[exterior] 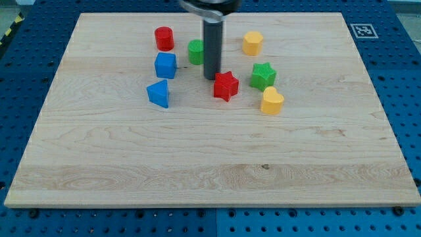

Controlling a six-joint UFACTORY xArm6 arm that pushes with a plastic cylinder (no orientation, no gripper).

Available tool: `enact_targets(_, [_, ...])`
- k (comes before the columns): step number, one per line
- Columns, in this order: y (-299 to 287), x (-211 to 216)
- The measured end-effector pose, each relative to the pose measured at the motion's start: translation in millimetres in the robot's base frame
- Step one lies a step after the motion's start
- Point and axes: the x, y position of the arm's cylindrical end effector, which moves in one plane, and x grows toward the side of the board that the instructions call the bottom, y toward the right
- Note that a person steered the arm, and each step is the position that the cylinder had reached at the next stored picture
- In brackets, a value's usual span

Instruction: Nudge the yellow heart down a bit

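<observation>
Rod end first: my tip [210,78] rests on the tabletop [197,171], in the middle of the cluster of blocks near the view's top. I have no pincer on this arm, only the straight dark rod, so nothing is clenched or grasped. Just to the view's right of my tip, nearly touching it, sits the red star [225,85]. Behind the rod, toward the view's top and slightly left, a green cylinder [195,51] is slightly hidden. Further to the view's left of my tip stands the blue cube [166,65], with the blue triangular block [158,93] below it and the red cylinder [164,38] above it. To the view's right, beyond the red star, is the green star [263,76]. The yellow heart [272,101] lies just below that green star, well apart from my tip. Toward the view's top right sits the yellow hexagon [252,43].
</observation>
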Motion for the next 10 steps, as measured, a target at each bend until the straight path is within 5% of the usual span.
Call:
enact_targets(6, [-8, -34])
enact_targets(9, [154, -27])
enact_targets(10, [192, 11])
